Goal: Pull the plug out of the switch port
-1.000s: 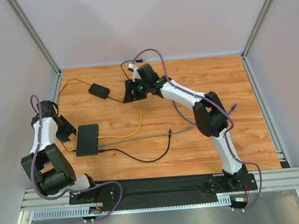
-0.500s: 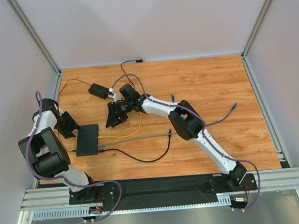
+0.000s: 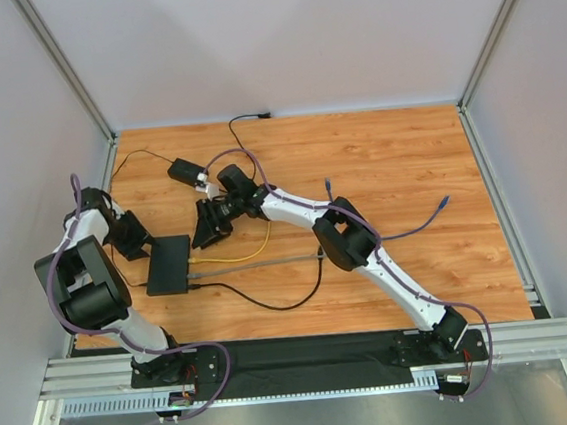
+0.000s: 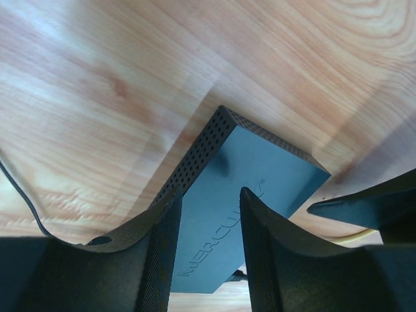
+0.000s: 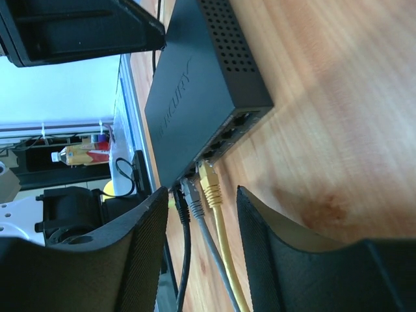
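now the right pincer (image 3: 208, 232) has swung in on the plugs (image 5: 200, 187) at the switch (image 5: 195, 78), open, empty; left pincer (image 3: 134, 245) open over it, so the pull looks close.

Wooden tabletop (image 3: 399, 161) with a small power brick (image 3: 187, 171).
The black brick lies upper left in the overhead view, a thin black lead trailing from its left end.

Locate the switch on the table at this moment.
In the top view the switch lies on the left side of the table, just right of the left claw and below-left of the right claw, its yellow cable running rightward.
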You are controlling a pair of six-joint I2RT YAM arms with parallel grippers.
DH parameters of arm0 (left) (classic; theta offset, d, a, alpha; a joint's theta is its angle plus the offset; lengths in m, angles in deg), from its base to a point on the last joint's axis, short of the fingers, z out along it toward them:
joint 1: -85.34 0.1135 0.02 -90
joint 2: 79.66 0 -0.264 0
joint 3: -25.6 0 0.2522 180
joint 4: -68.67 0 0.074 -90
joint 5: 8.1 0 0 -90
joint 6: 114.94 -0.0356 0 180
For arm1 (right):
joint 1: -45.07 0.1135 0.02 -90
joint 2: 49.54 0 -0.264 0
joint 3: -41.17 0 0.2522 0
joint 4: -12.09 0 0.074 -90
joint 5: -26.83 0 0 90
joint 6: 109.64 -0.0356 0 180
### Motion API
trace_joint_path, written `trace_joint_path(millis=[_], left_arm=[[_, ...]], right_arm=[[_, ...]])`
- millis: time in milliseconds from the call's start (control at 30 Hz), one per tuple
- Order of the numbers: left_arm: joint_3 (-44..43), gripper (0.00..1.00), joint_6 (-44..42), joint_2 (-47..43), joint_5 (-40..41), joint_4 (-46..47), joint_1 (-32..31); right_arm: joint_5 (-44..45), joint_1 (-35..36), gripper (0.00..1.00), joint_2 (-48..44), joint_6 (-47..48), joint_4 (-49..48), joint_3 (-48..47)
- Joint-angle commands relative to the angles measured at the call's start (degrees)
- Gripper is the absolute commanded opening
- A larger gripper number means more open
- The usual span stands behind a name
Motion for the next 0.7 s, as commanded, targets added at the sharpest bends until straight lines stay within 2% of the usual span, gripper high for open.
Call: trace_joint_path(millis=[0,267,467,667], left_arm=[[0.4,0.49,-0.5,0.9,-4.1,0.8,-1.5],[0.3,0.48,-0.3,-1.9,-2.2,0.9,-3.0],[0.9,0.47,-0.4,-10.1,7.0,-0.6,-5.5],[3.6,0.43,2.1,-12.9,8.4,-2.0,-11.7]], right_arm=[[-2.6,0.5,0.47,0.6,-1.4,0.3,-2.1],[-3.2,0.5,0.36,0.6,2.3,7.2,-2.2],[-2.6,0.6,0.34,1.4,3.1,8.6,-2.3],[-1.4,1.1,0.34,1.7,3.5,9.5,-2.6]])
